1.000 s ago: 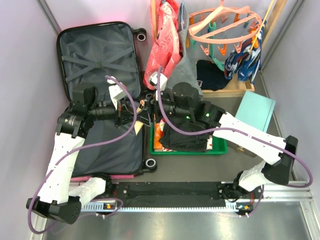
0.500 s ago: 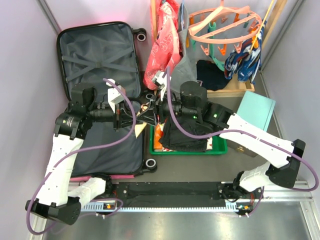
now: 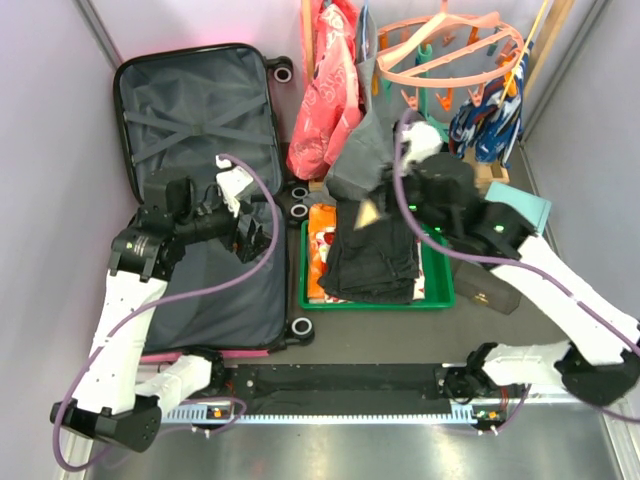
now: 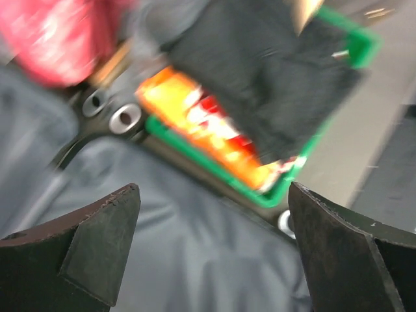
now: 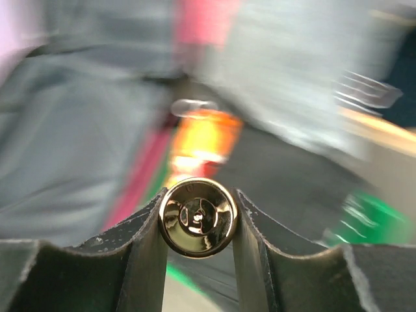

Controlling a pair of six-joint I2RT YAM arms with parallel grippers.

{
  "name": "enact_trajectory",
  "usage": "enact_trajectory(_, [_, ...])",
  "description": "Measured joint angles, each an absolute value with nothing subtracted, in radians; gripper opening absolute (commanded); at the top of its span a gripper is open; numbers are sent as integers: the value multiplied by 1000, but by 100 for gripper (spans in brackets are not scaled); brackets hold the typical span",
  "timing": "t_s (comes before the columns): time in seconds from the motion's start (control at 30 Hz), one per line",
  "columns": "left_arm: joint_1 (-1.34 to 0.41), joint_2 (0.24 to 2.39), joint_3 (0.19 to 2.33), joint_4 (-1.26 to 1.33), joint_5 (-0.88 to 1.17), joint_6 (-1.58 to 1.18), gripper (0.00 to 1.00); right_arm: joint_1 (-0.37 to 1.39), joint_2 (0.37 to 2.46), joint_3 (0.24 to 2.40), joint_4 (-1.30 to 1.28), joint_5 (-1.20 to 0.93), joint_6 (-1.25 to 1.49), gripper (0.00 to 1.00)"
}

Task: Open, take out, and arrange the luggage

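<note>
Luggage (image 3: 200, 110) lies opened flat along the table's left edge, lining upward, probably for unloading. Left gripper (image 4: 214, 250) hovers over its near half, jaws wide and empty. Right gripper (image 5: 197, 235) pinches a round gold-coloured piece (image 5: 197, 216) above the green tray (image 3: 440, 298), where a dark folded garment (image 3: 378, 255) crowds the floor.

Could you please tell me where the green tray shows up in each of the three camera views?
Top external: the green tray sits at centre, right of the open luggage, under dark clothes.
Left wrist: upper right, its green rim beyond the open left gripper.
Right wrist: a blurred green patch, lower right, probably its corner, beyond the gold disc the right gripper pinches.
Shared landmark: the orange packet in the tray.
</note>
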State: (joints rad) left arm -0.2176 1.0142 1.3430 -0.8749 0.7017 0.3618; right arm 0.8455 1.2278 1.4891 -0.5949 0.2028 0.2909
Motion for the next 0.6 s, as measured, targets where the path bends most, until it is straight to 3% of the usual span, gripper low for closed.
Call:
enact_trajectory(0.27, [-218, 1014, 1279, -876, 490, 366, 99, 649, 1199, 1306, -910, 803, 266, 0])
enact_trajectory(0.6, [-219, 1008, 1244, -877, 439, 395, 99, 289, 1287, 954, -728, 876, 70, 0])
